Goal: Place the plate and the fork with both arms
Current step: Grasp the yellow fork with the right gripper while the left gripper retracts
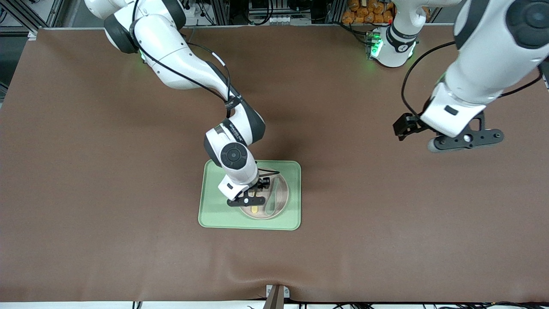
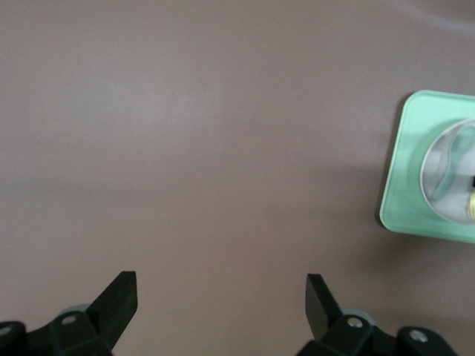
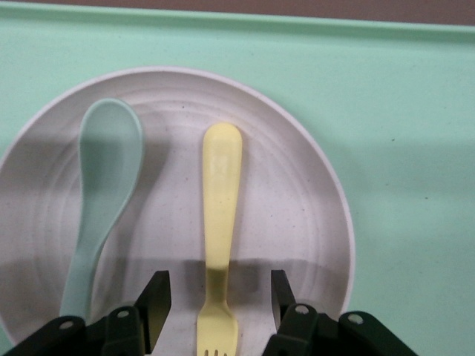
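Observation:
The off-white round plate (image 1: 281, 201) (image 3: 304, 215) lies on a pale green tray (image 1: 214, 214) (image 3: 408, 148). On the plate lie the pale yellow fork (image 1: 255, 210) (image 3: 222, 208) and, beside it, a grey-green spoon (image 1: 272, 196) (image 3: 104, 193). My right gripper (image 1: 253, 199) (image 3: 220, 297) is down over the plate and open. Its two fingers stand on either side of the fork's neck just above the tines, with a gap on each side. My left gripper (image 1: 465, 141) (image 2: 220, 293) hangs open and holds nothing, over bare mat toward the left arm's end of the table.
A brown mat (image 1: 107, 193) covers the whole table. In the left wrist view the tray (image 2: 404, 200) with the plate (image 2: 445, 159) shows at the edge. A small bracket (image 1: 276, 296) sits at the table edge nearest the front camera.

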Tool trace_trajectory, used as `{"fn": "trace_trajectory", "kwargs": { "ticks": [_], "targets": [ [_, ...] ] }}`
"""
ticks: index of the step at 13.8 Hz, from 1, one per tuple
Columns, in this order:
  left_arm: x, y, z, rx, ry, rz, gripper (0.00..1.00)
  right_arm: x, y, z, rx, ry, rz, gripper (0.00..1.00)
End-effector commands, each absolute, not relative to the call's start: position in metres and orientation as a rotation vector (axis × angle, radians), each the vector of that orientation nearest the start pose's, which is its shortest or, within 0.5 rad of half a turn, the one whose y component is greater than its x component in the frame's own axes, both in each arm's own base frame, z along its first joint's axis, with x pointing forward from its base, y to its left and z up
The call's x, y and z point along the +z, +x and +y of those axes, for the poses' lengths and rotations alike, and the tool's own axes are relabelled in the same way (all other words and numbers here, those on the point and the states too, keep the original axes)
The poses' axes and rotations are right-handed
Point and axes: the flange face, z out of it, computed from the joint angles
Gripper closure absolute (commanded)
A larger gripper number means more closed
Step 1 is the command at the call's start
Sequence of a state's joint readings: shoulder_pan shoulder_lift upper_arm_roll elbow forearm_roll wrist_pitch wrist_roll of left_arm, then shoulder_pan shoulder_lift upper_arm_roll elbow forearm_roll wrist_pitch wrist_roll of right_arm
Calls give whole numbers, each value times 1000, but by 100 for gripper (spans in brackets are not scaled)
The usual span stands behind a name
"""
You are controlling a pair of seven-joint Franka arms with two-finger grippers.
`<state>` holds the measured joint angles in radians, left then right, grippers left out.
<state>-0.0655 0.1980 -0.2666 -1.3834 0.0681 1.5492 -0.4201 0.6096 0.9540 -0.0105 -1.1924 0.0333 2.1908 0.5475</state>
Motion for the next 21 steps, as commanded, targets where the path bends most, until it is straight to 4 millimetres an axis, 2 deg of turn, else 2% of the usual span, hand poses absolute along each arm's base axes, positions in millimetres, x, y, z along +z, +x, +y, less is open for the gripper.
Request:
{"fn": "trace_trajectory", "kwargs": {
  "ticks": [1, 4, 6, 8, 9, 10, 11, 12, 15, 18, 19, 21],
  "targets": [
    [610, 572, -159, 82, -3142, -125, 0, 199, 630, 444, -75, -3118, -45, 40],
    [619, 553, -158, 75, -3124, -110, 0, 196, 627, 449, -81, -3118, -57, 45],
    [621, 538, -157, 77, -3108, -7, 0, 195, 627, 448, -87, -3128, -68, 47],
    [624, 530, -138, 75, -3095, 48, 0, 190, 625, 448, -79, -3134, -73, 50],
    [626, 529, -133, 77, -3090, 87, 0, 188, 624, 450, -80, -3137, -83, 60],
    [627, 530, -119, 94, -3088, 117, 0, 189, 624, 449, -91, -3147, -95, 80],
    [629, 530, -112, 101, -3087, 162, 0, 190, 624, 450, -91, -3147, -100, 92],
    [631, 528, -107, 111, -3085, 190, 0, 190, 625, 449, -92, -3148, -99, 100],
    [639, 528, -87, 98, -3088, 204, 0, 196, 628, 446, -88, -3147, -86, 100],
    [647, 526, -72, 76, -3100, 158, 0, 215, 632, 445, -54, -3147, -66, 100],
    [648, 526, -69, 72, -3106, 142, 0, 220, 632, 445, -34, -3145, -62, 100],
    [651, 526, -70, 66, -3113, 126, 0, 234, 644, 432, -7, -3135, -17, 100]
  ]
}}
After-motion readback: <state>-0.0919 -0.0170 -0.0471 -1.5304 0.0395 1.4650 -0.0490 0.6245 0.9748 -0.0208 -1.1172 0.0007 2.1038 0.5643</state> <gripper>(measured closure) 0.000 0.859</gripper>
